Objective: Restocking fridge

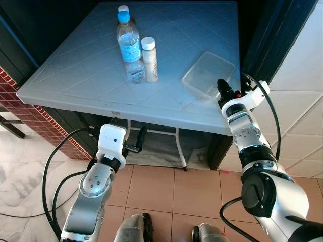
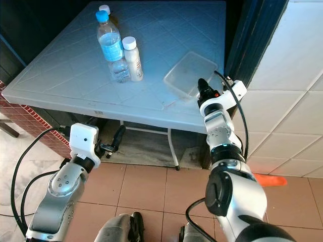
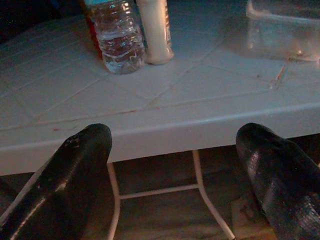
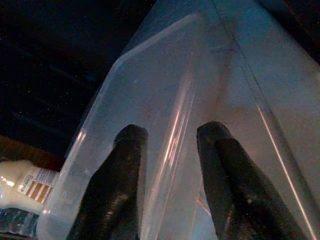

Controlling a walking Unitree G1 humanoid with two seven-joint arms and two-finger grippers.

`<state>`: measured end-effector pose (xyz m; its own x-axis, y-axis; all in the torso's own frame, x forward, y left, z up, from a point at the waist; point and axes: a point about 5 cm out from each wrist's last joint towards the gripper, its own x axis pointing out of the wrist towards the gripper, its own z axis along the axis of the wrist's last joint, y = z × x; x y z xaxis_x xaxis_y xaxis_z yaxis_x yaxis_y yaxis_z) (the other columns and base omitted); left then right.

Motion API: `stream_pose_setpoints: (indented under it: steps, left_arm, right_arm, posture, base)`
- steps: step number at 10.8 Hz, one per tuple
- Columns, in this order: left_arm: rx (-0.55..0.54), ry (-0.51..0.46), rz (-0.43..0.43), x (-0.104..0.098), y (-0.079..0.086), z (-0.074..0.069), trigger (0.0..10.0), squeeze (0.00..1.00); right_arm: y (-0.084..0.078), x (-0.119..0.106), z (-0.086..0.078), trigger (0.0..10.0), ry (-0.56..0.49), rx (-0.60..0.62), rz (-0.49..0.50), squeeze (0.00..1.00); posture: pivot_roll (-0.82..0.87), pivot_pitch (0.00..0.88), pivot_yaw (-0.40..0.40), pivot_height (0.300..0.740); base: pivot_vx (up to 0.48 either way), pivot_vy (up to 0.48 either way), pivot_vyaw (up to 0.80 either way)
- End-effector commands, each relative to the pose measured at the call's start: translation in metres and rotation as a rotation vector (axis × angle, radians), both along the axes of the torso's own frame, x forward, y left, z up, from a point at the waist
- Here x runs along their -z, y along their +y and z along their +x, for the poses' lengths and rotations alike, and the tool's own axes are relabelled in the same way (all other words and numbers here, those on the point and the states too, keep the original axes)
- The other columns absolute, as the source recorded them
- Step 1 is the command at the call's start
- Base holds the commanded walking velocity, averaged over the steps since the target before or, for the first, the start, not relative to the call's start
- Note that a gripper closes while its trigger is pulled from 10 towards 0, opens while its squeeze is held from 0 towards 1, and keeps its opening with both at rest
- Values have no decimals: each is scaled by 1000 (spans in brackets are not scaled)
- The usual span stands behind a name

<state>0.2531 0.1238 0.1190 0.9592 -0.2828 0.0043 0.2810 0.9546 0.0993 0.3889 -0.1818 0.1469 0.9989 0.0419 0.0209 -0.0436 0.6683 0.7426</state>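
We're standing at a pale grey worktop with a moulded diamond pattern, looking down over its front edge. Our right hand is up at the near right part of it, at the clear plastic container. In the right wrist view the two black fingers sit one on each side of the container's near wall, a narrow gap between them with the rim in that gap. We can't tell whether the pads are pressing on the plastic, so call it straddling the wall, not a sure grip.

Our left hand is just in front of the worktop's front edge, at about its height and clear of everything. Its fingers are spread wide with nothing between them, pointing nearly level toward the worktop's front edge.

Further back, roughly mid-worktop, a clear water bottle with a blue cap and blue label stands upright. A small white bottle with a white cap stands just beside it on the container's side, about touching. A second white cap peeks out behind the water bottle. The container is well apart from the bottles.

Below is terracotta tile floor, with a brick wall on our left.
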Motion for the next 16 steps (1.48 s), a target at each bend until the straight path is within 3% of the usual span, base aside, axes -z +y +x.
stream_pose_setpoints:
  steps: [1,10,12,14,15,16]
  left_arm:
    - [-14,3,18,0,5,-1,10000,0]
    - [-14,3,18,0,5,-1,10000,0]
    - [-15,6,20,2,5,-2,10000,0]
    - [-90,-15,64,3,9,3,10000,0]
    - [-155,-14,68,5,12,8,10000,0]
    - [-175,-16,58,4,11,11,10000,0]
  right_arm:
    - [4,0,1,0,2,-12,10,0]
    - [-3,8,-2,0,19,7,-5,0]
    - [10,6,-4,0,-35,-62,-56,0]
    - [26,4,-13,0,-99,-140,-103,0]
    - [36,1,-26,667,-163,-192,-193,0]
    - [41,-4,-39,10000,-211,-217,-234,0]
  posture:
    - [13,141,109,740]
    - [10,143,110,740]
    - [7,136,108,740]
    - [-8,118,96,740]
    - [-19,111,91,740]
    - [-27,105,88,740]
  base:
    - [0,0,0]
    - [0,0,0]
    - [0,0,0]
    - [0,0,0]
    - [0,0,0]
    - [0,0,0]
